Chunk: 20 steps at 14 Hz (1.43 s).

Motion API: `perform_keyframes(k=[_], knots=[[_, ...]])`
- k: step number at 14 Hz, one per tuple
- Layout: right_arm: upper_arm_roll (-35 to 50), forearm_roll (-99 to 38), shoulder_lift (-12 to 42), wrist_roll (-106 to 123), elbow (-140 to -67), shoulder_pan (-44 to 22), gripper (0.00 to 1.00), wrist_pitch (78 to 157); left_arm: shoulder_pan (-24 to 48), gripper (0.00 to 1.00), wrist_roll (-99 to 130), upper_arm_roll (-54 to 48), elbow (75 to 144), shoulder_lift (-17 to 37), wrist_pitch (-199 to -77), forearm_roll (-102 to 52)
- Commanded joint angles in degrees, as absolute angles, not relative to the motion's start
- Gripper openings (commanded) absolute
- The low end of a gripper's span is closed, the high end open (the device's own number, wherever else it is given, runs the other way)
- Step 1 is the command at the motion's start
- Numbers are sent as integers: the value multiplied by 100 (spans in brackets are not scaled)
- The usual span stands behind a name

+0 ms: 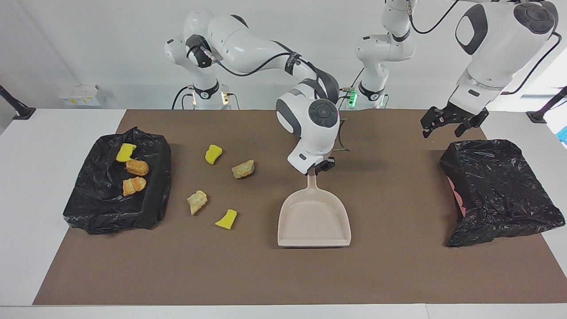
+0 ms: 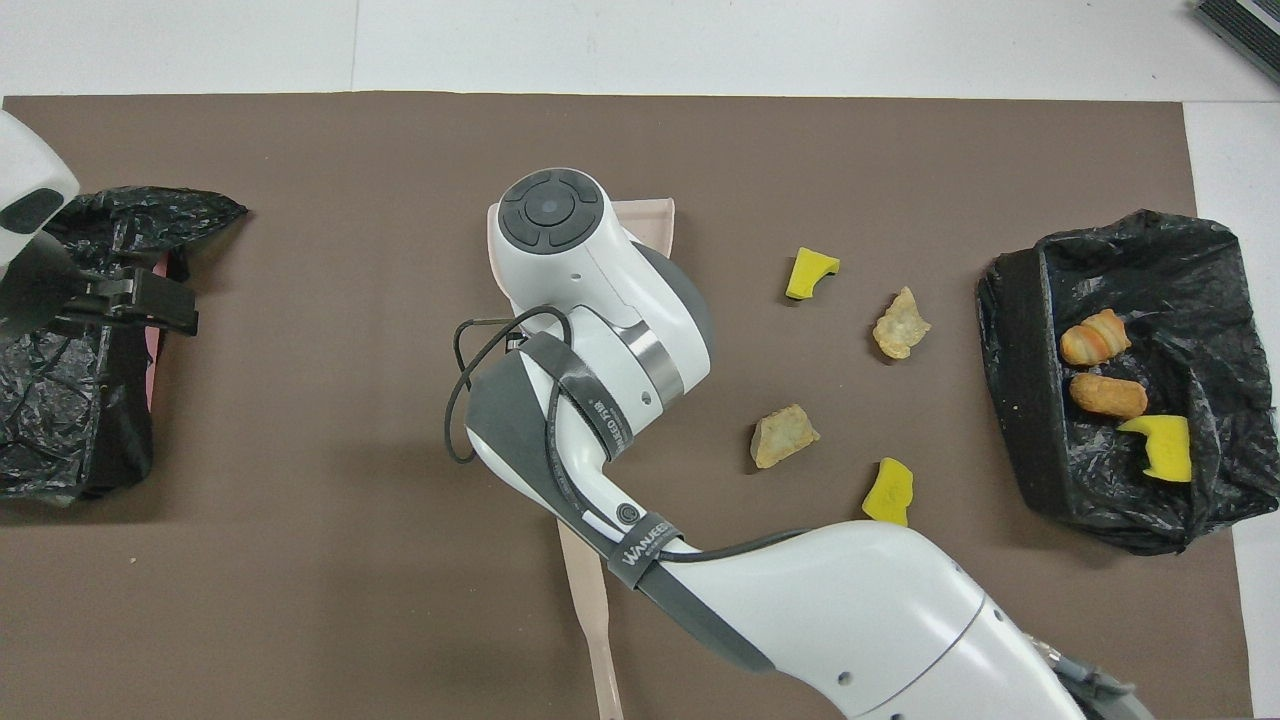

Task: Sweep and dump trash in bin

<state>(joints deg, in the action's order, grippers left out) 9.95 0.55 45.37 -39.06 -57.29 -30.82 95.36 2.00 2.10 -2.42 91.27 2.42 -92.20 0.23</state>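
My right gripper (image 1: 317, 169) is shut on the handle of the beige dustpan (image 1: 314, 220), whose pan lies low at the middle of the brown mat, mouth away from the robots. The right arm hides most of the dustpan (image 2: 652, 214) from above. Four scraps of trash lie on the mat toward the right arm's end: a yellow sponge (image 1: 213, 153), a tan chunk (image 1: 243, 169), a second tan chunk (image 1: 197, 201) and a second yellow piece (image 1: 226, 219). The beige brush (image 2: 591, 620) lies near the robots, half under the right arm. My left gripper (image 1: 444, 129) hangs open over the mat beside the bin.
A black-lined bin (image 1: 500, 190) stands at the left arm's end of the table. A black-lined tray (image 1: 106, 208) at the right arm's end holds a yellow sponge (image 1: 126, 152) and two bread-like chunks (image 1: 137, 167). White table rims the mat (image 1: 398, 274).
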Motion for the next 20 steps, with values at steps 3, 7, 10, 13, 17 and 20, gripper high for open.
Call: perform_keyframes(k=[3,7,10,13,17,20], knots=[[1011,-140,4553,-3955,-5712,-3032,8,9597,263,100,290,-202,9070,246,-9229,-18],[1011,-202,4448,-3868,-5888,-3032,22,9615,281,100,246,-211,9149,229,-9255,-18],[1011,-202,4412,-3832,-5924,-3041,37,9633,299,100,237,-211,9211,185,-9307,-18],[1002,-132,4403,-3850,-5941,-3041,41,9703,299,100,246,-220,9228,176,-9334,-26],[1002,-97,4194,-3850,-5941,-3032,47,9642,308,100,246,-228,9465,70,-9615,-26],[1002,-167,3572,-3815,-6509,-3015,60,9527,509,100,307,-220,9588,70,-9842,-26]])
